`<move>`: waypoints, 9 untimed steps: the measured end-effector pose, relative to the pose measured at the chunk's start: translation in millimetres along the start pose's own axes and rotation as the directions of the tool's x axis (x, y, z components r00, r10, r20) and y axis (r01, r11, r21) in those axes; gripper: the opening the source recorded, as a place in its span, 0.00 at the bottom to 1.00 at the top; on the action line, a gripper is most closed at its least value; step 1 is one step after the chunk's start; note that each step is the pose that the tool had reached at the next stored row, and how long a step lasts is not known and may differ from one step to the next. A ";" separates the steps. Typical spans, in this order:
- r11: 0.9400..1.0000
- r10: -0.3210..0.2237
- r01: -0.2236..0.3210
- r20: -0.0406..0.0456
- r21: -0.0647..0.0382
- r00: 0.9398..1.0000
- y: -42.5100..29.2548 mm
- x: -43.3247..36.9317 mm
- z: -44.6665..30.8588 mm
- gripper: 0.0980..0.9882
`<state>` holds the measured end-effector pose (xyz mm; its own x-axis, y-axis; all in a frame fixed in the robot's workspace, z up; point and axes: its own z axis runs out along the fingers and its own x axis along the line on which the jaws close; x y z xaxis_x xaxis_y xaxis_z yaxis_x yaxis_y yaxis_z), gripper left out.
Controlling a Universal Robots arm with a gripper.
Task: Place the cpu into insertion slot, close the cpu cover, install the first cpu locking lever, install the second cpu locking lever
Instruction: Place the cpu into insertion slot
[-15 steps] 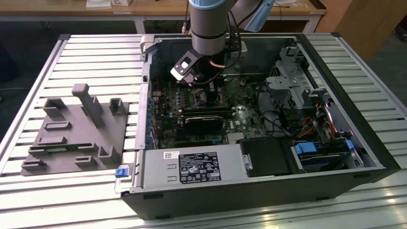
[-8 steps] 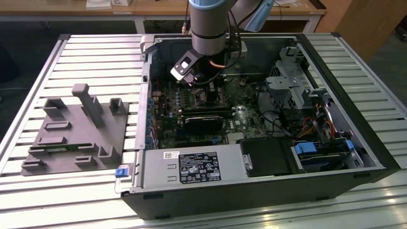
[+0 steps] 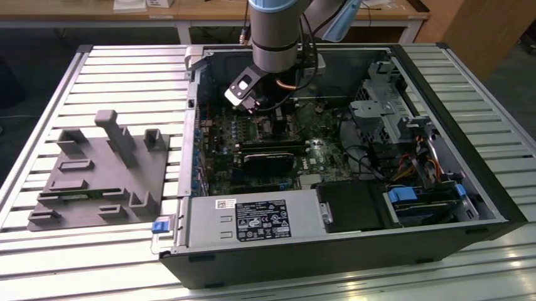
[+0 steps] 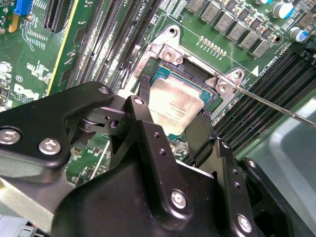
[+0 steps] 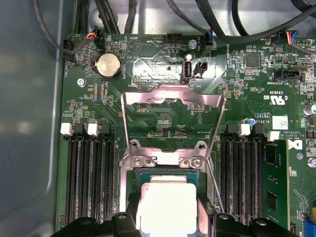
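Hovering low over the insertion slot (image 5: pixel 143 175), the gripper (image 4: pixel 173 118) is clasping the cpu (image 4: pixel 175 103) by two opposite edges, with its fingers (image 4: pixel 143 106) pressing in on either side. The cpu is lying square in the insertion slot's opening, its pale metal top facing up. Hinged at one edge of the insertion slot, the cpu cover (image 5: pixel 148 97) is standing raised open, and a thin lever (image 4: pixel 276 106) is angling away beside the slot.

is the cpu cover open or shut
Open: in the first wrist view the cover stands swung up off the socket, leaving the cpu bare.
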<state>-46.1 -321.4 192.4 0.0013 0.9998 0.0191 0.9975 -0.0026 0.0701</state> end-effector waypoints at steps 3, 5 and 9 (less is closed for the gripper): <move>1.000 0.000 0.000 0.000 0.000 1.000 0.0 0.1 0.3 0.49; 1.000 0.000 0.000 -0.001 0.000 1.000 0.1 0.1 0.4 0.49; 1.000 0.000 0.000 -0.001 0.000 1.000 0.0 0.1 0.5 0.57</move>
<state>-46.0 -321.2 191.9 0.0013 0.9998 0.0199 0.9975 -0.0027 0.0706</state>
